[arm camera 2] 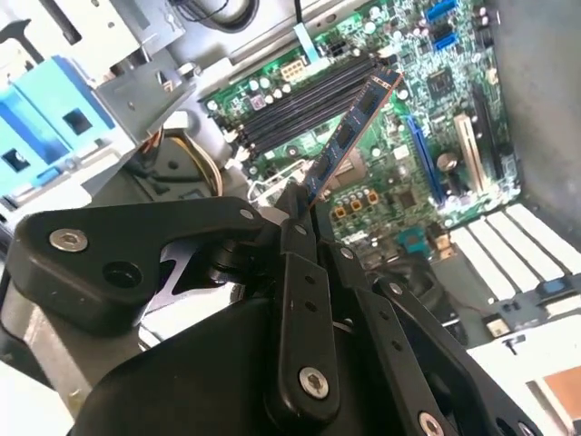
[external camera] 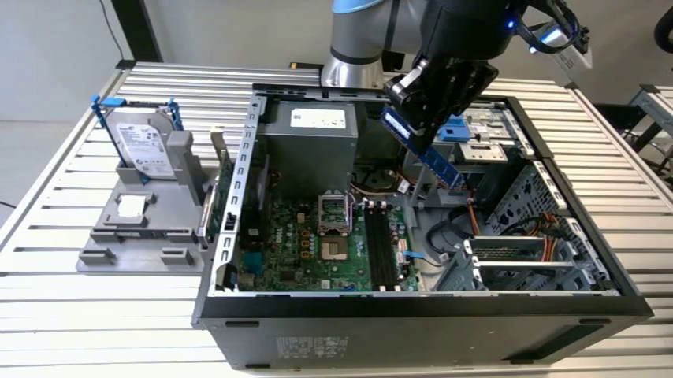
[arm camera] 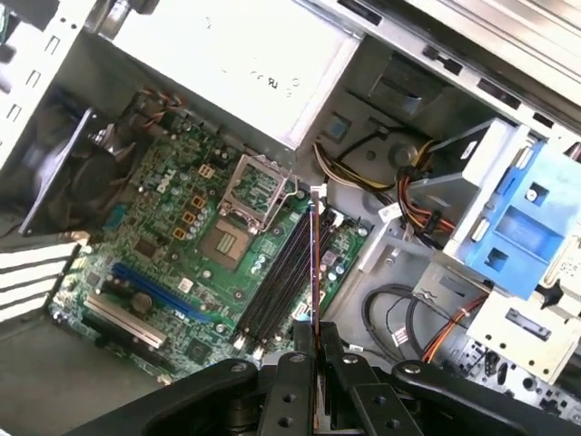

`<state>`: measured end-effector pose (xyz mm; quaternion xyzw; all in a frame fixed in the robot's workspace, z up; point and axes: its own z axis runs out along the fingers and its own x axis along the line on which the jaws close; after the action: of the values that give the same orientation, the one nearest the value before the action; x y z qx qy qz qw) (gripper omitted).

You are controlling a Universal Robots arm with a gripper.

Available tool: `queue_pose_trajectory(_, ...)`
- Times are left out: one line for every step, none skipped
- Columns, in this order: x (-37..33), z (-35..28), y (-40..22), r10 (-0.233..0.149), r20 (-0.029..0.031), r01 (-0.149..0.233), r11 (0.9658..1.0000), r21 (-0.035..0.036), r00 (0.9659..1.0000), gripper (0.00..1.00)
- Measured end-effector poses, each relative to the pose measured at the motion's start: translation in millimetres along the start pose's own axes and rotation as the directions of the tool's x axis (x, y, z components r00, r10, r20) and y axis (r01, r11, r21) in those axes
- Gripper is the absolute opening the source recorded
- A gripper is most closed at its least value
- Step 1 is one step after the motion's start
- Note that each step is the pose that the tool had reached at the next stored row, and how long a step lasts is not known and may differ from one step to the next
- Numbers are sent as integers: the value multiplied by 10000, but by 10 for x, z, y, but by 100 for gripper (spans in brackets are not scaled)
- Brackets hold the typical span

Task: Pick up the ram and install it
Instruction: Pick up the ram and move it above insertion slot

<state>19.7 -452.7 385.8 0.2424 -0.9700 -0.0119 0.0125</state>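
Starting at the exterior view's left, a silver hard drive [external camera: 142, 146] with blue rails is seen propped on a grey stand [external camera: 137, 228], well apart from the jaws. Next comes the open computer case [external camera: 421, 303], laid on its side, with the green motherboard [external camera: 299, 252] exposed inside. Long black memory slots [external camera: 381, 248] are set in the board, below the jaws and well clear of them; they appear empty. Further right, the gripper [external camera: 418, 118] is held above the case interior. Its jaws are clamped on the ram [external camera: 436, 161], a thin dark blue stick that is gripped near its middle and slanted across the jaws from upper left to lower right. In the second wrist view the ram [arm camera 2: 354, 127] is shown reaching out beyond the jaws, over the slots but not touching them. In the first wrist view it is seen edge-on, roughly in line with them. The pick-up is judged done; the stick is in the air and not yet seated, so the installing is left.
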Motion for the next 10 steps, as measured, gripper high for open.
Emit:
queue_pose_trajectory(0,0,0,179,5,-179,9998,-3,9998,0)
queue_pose_trajectory(0,0,0,363,10,-363,9993,-7,9993,0)
queue_pose_trajectory(0,1,0,549,16,-549,9985,-10,9985,0)
queue_pose_trajectory(0,1,0,729,21,-728,9973,-14,9973,0)
queue_pose_trajectory(0,1,0,908,26,-908,9959,-18,9959,0)
queue_pose_trajectory(0,1,0,1085,31,-1085,9941,-22,9941,0)
queue_pose_trajectory(0,1,0,1281,36,-1281,9918,-26,9918,0)
queue_pose_trajectory(0,2,0,1460,41,-1459,9893,-30,9893,0)
queue_pose_trajectory(0,2,0,1653,46,-1653,9862,-34,9862,0)
queue_pose_trajectory(0,2,0,1809,50,-1808,9835,-38,9835,0)
